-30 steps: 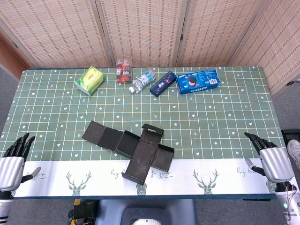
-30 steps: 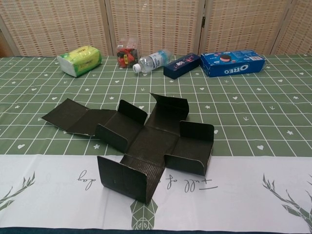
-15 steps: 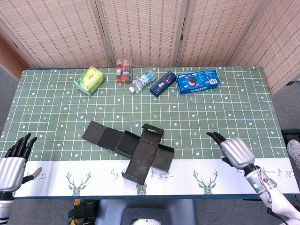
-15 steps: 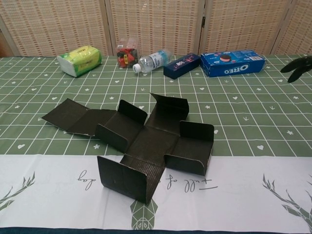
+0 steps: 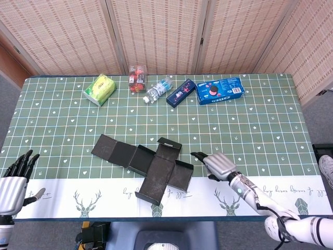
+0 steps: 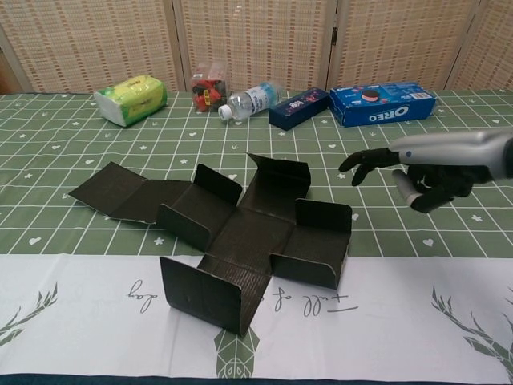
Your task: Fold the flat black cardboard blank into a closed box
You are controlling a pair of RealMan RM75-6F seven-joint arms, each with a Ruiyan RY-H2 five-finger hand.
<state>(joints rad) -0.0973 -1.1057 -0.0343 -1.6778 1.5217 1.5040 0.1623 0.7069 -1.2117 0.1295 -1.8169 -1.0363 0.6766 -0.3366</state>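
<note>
The raised flaps of the black cardboard blank (image 5: 148,165) obstruct low passage near the table's (image 5: 62,130) front edge, at centre. The right hand (image 5: 217,164) hovers just beside it. The snack row (image 5: 166,90) lines the far edge; bare cloth lies between.

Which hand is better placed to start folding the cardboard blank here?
The right hand, probably. It hovers open just beside the blank's nearest raised flap, fingers pointing toward it. The left hand sits open above the table's near left edge, well away from the blank.
</note>
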